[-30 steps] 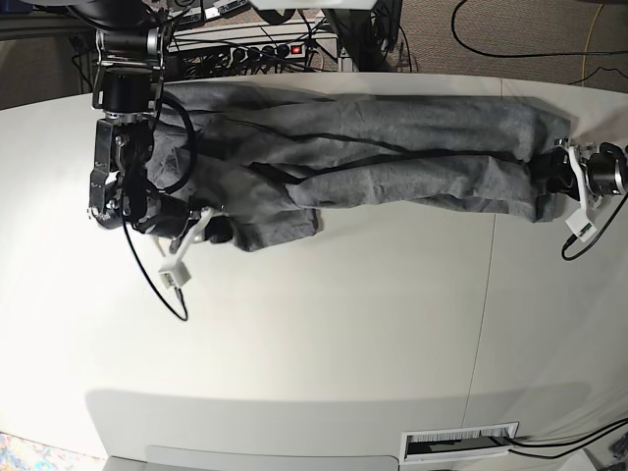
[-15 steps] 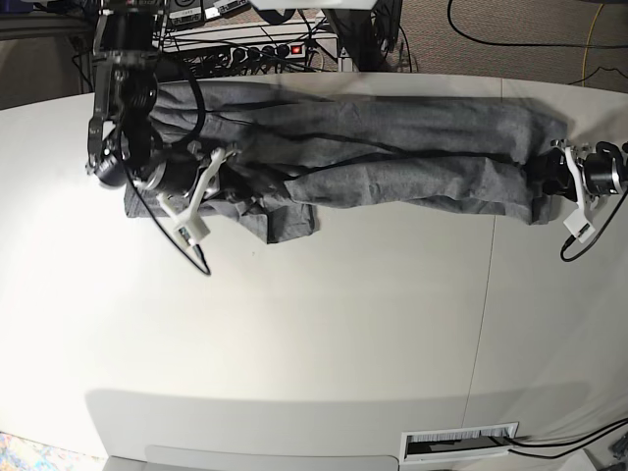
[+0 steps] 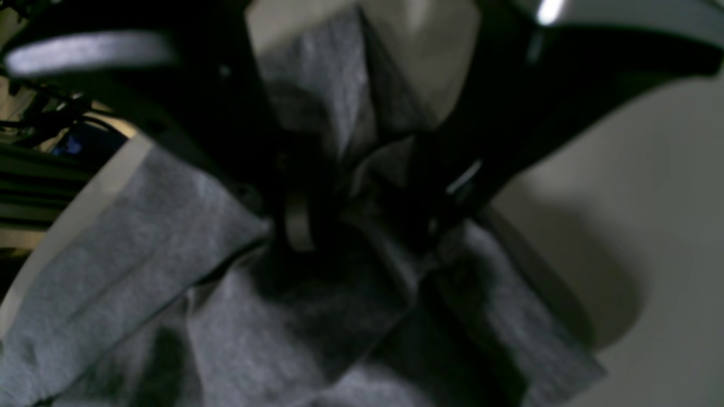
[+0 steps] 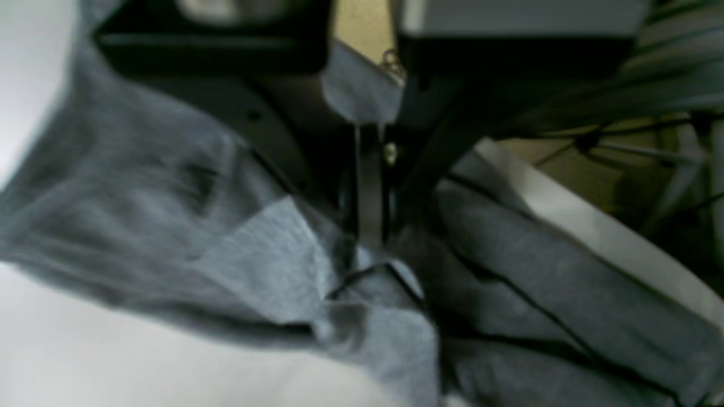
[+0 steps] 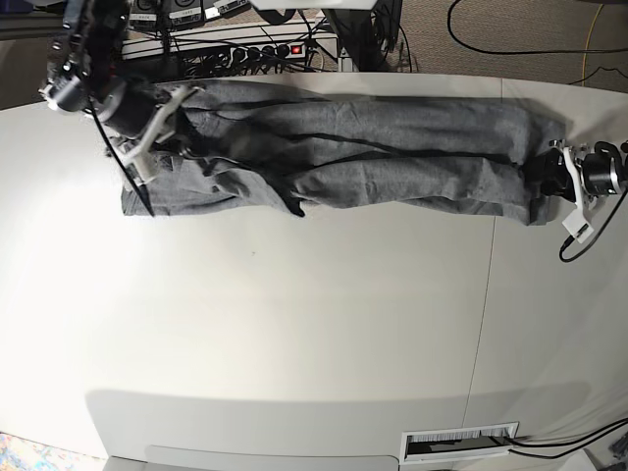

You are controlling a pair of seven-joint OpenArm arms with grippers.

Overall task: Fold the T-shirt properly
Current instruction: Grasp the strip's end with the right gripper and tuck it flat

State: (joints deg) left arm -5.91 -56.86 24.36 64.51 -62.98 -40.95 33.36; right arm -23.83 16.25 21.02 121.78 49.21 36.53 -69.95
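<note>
The table (image 5: 314,334) carried the T-shirt (image 5: 373,157) stretched as a long, rumpled band along its far edge, its long axis running side to side between my two arms. It was gathered lengthwise but not yet folded end over end, so by my reckoning most of the task remained. My right gripper (image 4: 367,249) was clamped tight on a pinch of cloth at one end, while my left gripper (image 3: 362,226), jaws partly open, gripped a thick bunch at the other.
</note>
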